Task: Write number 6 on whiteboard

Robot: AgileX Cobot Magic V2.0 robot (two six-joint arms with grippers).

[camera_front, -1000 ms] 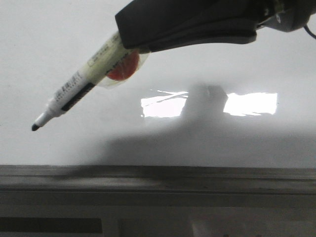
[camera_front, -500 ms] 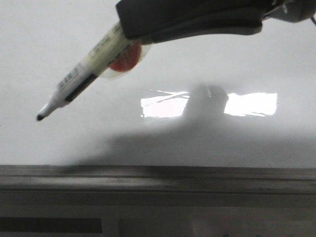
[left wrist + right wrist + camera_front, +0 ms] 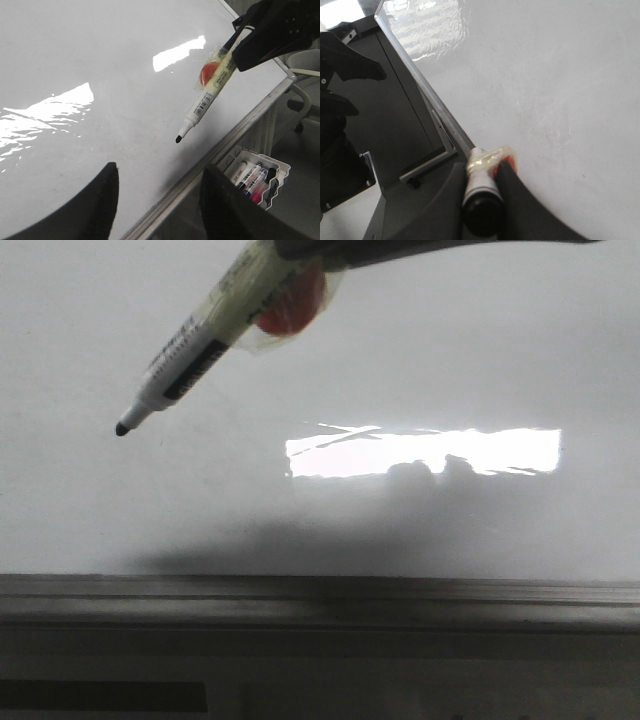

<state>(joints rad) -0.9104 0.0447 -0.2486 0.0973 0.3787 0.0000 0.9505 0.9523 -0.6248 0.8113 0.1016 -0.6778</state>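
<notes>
Even, dim-ish light is seen. Strong rectangular glare [image 3: 420,452] is thrown on the whiteboard [image 3: 90,330], w/ more glare patches in wrist views. A soft broad shadow [image 3: 330,540] is cast near the rail [image 3: 320,592]. Front view is slightly blurred, grainy.

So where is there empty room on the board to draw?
Nearly all of the whiteboard is bare: no ink shows from its metal rail upward. Only the glare patches mark it. The marker in the right gripper hovers near the rail edge; the marker tray hangs beyond it.
</notes>
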